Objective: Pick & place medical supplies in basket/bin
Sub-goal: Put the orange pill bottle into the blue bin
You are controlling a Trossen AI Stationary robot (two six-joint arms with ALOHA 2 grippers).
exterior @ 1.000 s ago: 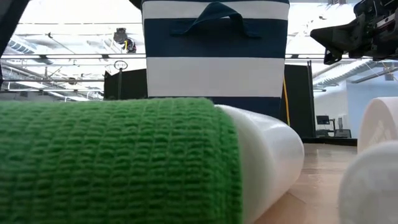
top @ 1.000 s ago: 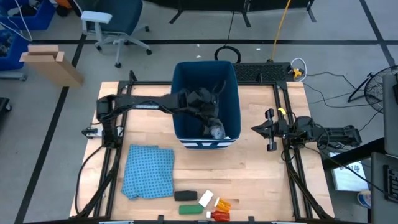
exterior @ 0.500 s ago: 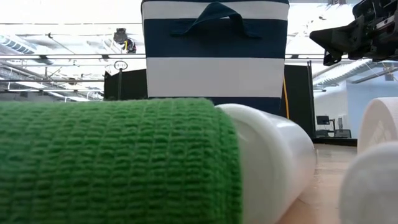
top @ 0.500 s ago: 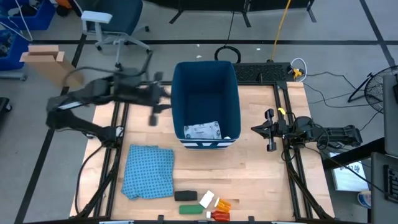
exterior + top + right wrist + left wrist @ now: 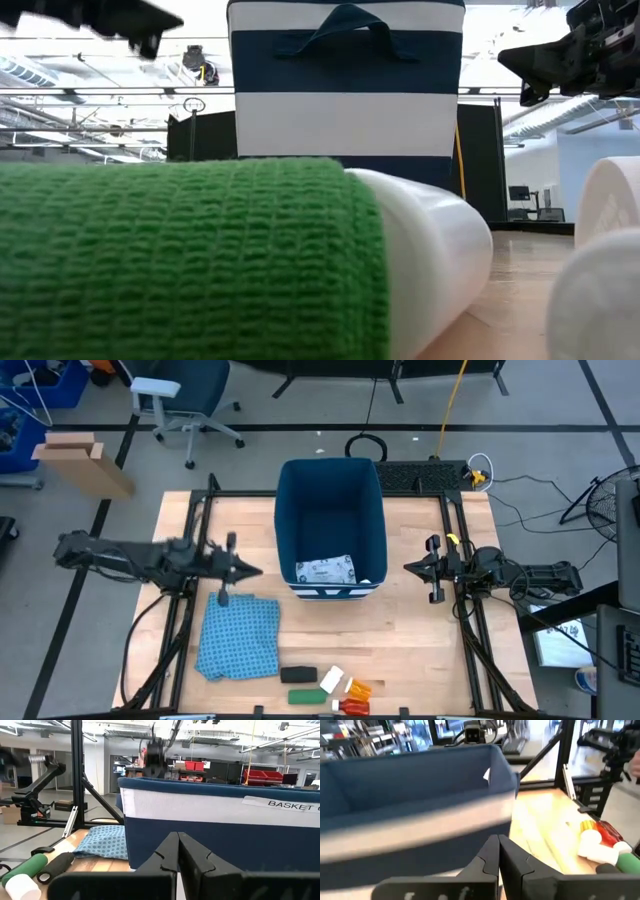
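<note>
The dark blue bin (image 5: pixel 332 500) stands at the table's middle, its white-striped band (image 5: pixel 345 120) facing the near edge. A flat white printed packet (image 5: pixel 326 571) lies on the bin's floor. Near the table's near edge lie a black oblong (image 5: pixel 298 675), a green roll (image 5: pixel 303 697), a white piece (image 5: pixel 330 680), and orange (image 5: pixel 357 688) and red tubes (image 5: pixel 352 706). My left gripper (image 5: pixel 250 571) is shut and empty, left of the bin, over the far edge of the blue cloth (image 5: pixel 238 635). My right gripper (image 5: pixel 432 570) waits shut, right of the bin.
The blue patterned cloth lies flat left of the small items. In the low view the green roll (image 5: pixel 180 260) and a white bottle (image 5: pixel 430 250) fill the foreground before the bin. Black frame rails run along both table sides; bare wood lies between bin and items.
My left gripper has risen out of the bin and swung toward the table's left. It has then come toward the near edge, over the cloth's far edge. The white packet, under the gripper a second ago, now lies uncovered on the bin's floor.
</note>
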